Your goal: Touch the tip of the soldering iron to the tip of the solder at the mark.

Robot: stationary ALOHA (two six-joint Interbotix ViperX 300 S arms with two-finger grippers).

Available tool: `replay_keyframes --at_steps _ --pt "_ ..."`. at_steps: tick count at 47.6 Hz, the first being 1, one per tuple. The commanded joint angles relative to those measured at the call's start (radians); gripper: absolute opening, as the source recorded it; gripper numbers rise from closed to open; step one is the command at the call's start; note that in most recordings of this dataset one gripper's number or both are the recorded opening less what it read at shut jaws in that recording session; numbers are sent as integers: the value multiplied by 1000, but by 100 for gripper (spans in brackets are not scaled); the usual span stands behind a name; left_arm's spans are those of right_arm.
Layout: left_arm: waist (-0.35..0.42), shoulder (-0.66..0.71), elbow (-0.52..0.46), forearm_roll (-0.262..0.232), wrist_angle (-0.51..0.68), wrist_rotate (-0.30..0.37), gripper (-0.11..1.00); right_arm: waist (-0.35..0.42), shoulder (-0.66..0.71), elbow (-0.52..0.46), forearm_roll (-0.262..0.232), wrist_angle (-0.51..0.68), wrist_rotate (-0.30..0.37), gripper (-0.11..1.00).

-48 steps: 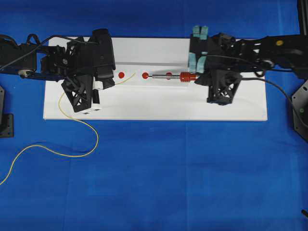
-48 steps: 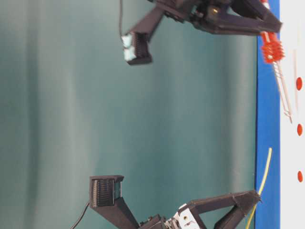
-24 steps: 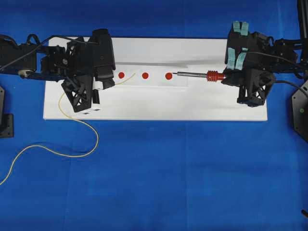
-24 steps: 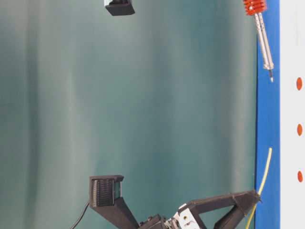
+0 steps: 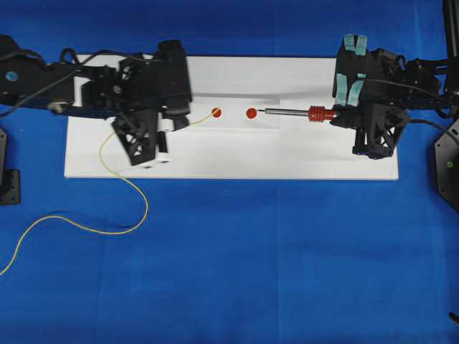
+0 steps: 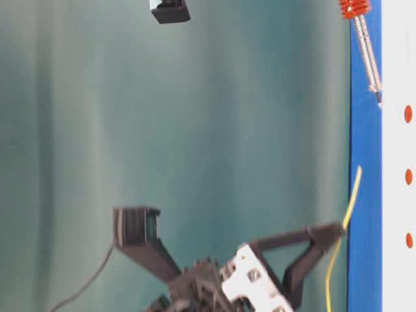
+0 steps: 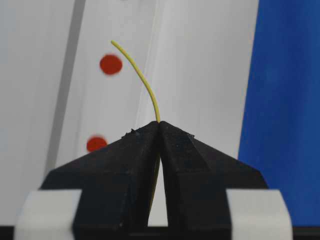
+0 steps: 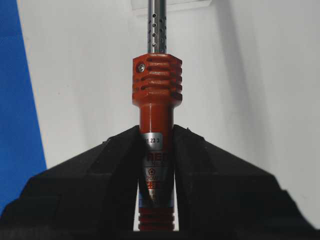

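Bringing both tips together calls for fine alignment: the left hand (image 5: 174, 123) pinches the solder (image 5: 201, 118) with its tip by the left red mark (image 5: 216, 112), while the right hand (image 5: 343, 113) clamps the soldering iron (image 5: 297, 112), its tip just right of the right-hand mark.

The left claw (image 7: 160, 131) pinches the solder (image 7: 141, 77), its free end just beside a red mark (image 7: 110, 64).

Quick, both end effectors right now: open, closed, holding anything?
Left end effector: closed on the solder.
Right end effector: closed on the soldering iron, at its handle.
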Motion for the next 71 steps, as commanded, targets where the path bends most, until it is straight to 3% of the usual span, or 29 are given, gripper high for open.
replay_keyframes --at_steps 1,21,71 --pt "-5 15 -60 2 -5 3 2 0 -5 -12 -2 -8 2 6" --pt "-6 176 -176 2 -14 9 2 -2 -3 -6 -2 -11 2 6" --pt "8 216 -150 2 -52 8 2 -2 14 5 -2 -35 2 6"
